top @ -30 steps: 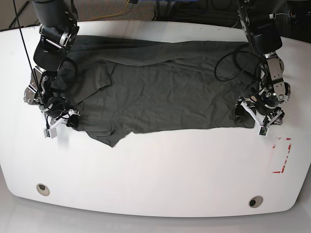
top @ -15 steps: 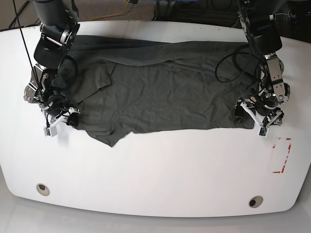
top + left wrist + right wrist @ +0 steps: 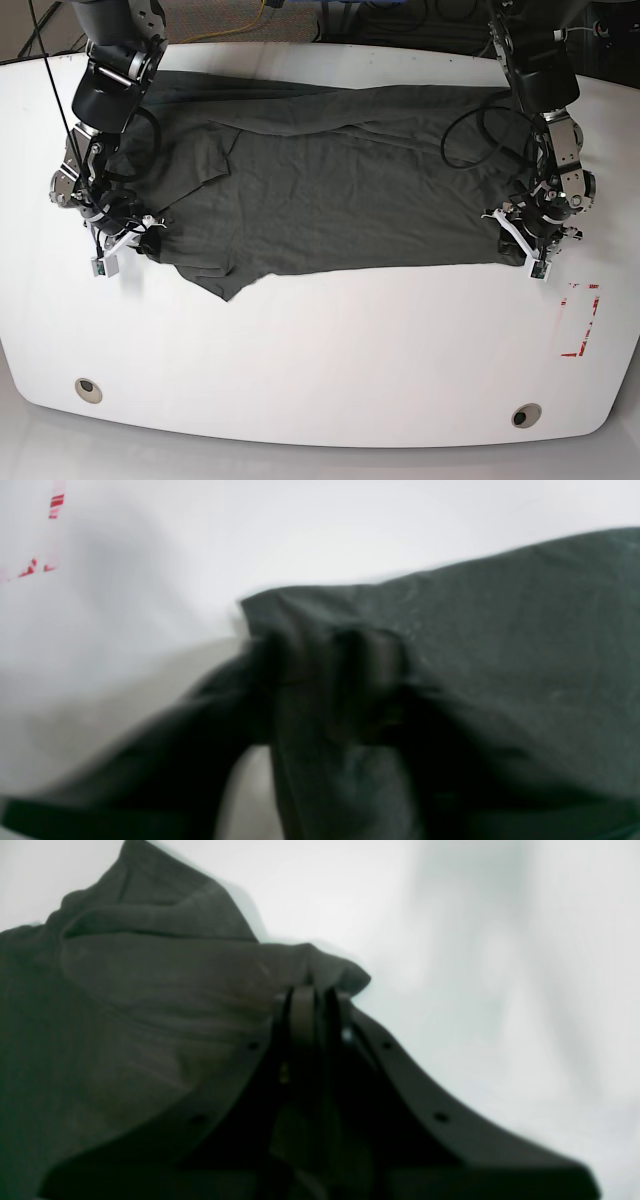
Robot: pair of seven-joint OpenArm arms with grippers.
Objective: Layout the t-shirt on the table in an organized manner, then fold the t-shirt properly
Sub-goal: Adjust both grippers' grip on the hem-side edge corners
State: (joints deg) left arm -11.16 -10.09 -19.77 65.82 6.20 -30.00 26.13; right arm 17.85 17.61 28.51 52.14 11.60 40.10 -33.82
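The dark grey t-shirt (image 3: 330,190) lies spread across the far half of the white table (image 3: 330,350), with a wrinkled flap hanging toward the front left. My left gripper (image 3: 527,243) sits at the shirt's near right corner. The left wrist view is blurred, but there the cloth (image 3: 500,630) bunches between the dark fingers (image 3: 370,665), and this gripper is still closing on the fabric. My right gripper (image 3: 128,238) is at the shirt's left edge. In the right wrist view its fingers (image 3: 302,1015) are pressed together on a raised fold of the t-shirt (image 3: 125,990).
A red tape rectangle (image 3: 582,320) marks the table just in front of my left gripper, also seen as a red mark (image 3: 42,535). Two round grommets (image 3: 88,388) (image 3: 525,414) sit near the front edge. Cables run behind the table's far edge.
The left gripper's jaws are closing from wide open onto the shirt's right corner. The right gripper has drawn slightly back and left with the shirt's left edge.
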